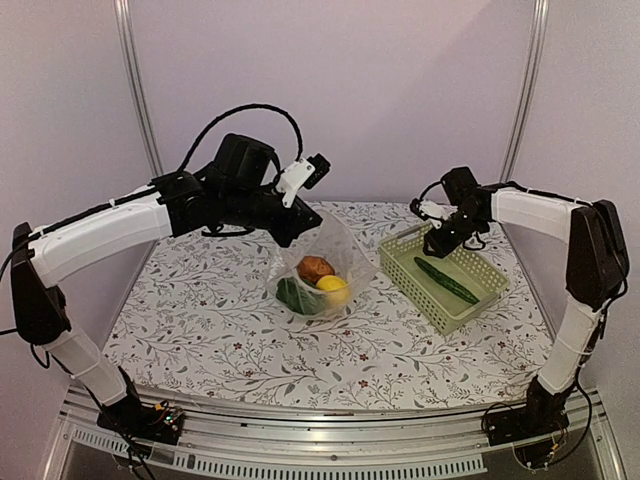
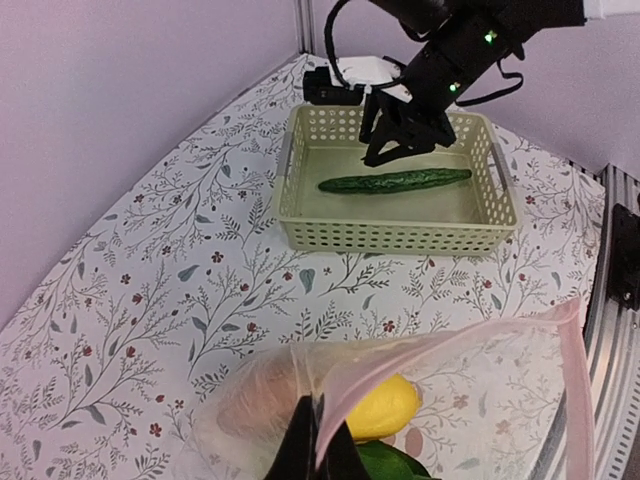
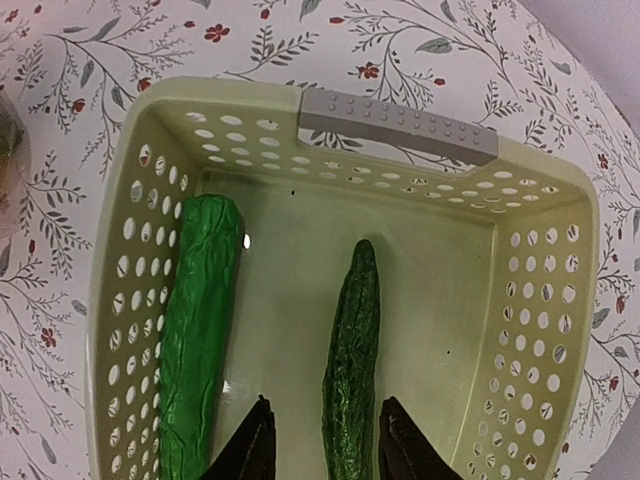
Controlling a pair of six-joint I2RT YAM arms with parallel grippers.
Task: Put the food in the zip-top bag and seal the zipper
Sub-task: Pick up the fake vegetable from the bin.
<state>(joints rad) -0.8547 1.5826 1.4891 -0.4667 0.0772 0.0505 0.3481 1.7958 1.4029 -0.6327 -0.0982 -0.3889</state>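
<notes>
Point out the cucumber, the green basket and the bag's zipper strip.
cucumber (image 3: 350,370): right wrist view, middle of its body.
basket (image 2: 395,236): left wrist view, near lattice wall.
zipper strip (image 2: 573,400): left wrist view, right-hand stretch of the pink strip.

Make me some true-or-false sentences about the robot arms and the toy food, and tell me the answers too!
1. The dark green bumpy cucumber lies in the pale green plastic lattice basket. True.
2. The round yellow toy fruit sits in that basket. False: it is inside the large clear crinkly zip-top bag.
3. The left gripper pinches the bag's edge. True.
4. The right gripper holds the cucumber up in the air. False: its open fingers straddle the cucumber, which lies on the basket floor.
</notes>
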